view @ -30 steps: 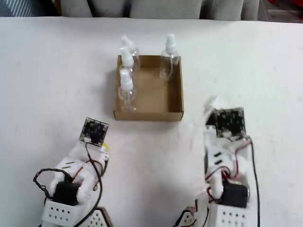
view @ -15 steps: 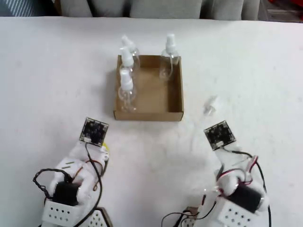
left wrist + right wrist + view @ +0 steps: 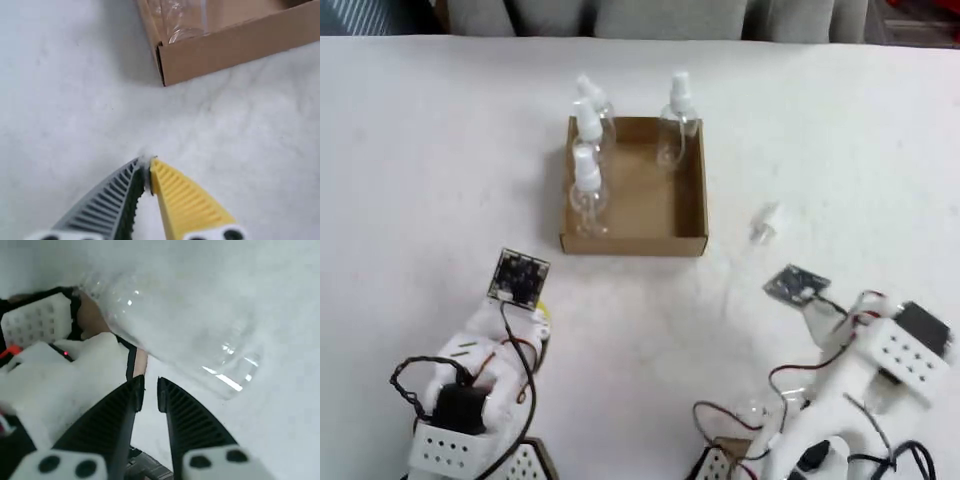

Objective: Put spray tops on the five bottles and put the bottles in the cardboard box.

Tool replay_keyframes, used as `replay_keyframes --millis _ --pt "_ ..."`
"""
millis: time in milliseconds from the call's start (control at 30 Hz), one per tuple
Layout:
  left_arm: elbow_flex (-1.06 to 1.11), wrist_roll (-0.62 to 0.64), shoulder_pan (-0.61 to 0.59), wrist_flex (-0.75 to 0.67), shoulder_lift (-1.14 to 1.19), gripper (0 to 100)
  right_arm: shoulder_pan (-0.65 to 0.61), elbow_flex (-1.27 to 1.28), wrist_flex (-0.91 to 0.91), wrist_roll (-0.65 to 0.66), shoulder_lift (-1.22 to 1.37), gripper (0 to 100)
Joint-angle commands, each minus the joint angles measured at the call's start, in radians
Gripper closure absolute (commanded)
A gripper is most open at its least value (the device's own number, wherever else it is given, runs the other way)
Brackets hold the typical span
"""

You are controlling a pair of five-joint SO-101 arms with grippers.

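Observation:
The cardboard box stands mid-table with several clear bottles wearing white spray tops: three along its left side and one at its far right corner. A loose white spray top lies on the table right of the box. An uncapped clear bottle lies on its side by the right arm's base, just beyond my right gripper, whose black fingers stand almost together with nothing between them. My left gripper is shut and empty over bare table, short of the box's near corner.
The white table has free room left and right of the box. Cables and both arm bases crowd the near edge. Chairs stand beyond the far edge.
The right arm has pulled back from the loose spray top and swung round to the right, toward its own base. The left arm, box and bottles have not moved.

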Motion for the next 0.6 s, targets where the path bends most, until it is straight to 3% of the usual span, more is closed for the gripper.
replay_keyframes --millis 0,200,333,567 --pt "-0.002 -0.006 -0.012 -0.037 0.001 98 0.171 -0.043 0.031 0.187 -0.010 98.2" --pt "-0.002 -0.006 -0.007 -0.037 0.001 97 0.291 0.015 0.001 0.222 -0.042 98.3" --pt "-0.002 -0.006 -0.007 -0.037 0.001 98 0.286 0.115 -0.077 0.227 -0.050 98.1" --pt "-0.002 -0.006 -0.010 -0.035 0.001 98 0.179 0.184 -0.053 0.216 -0.051 98.1"
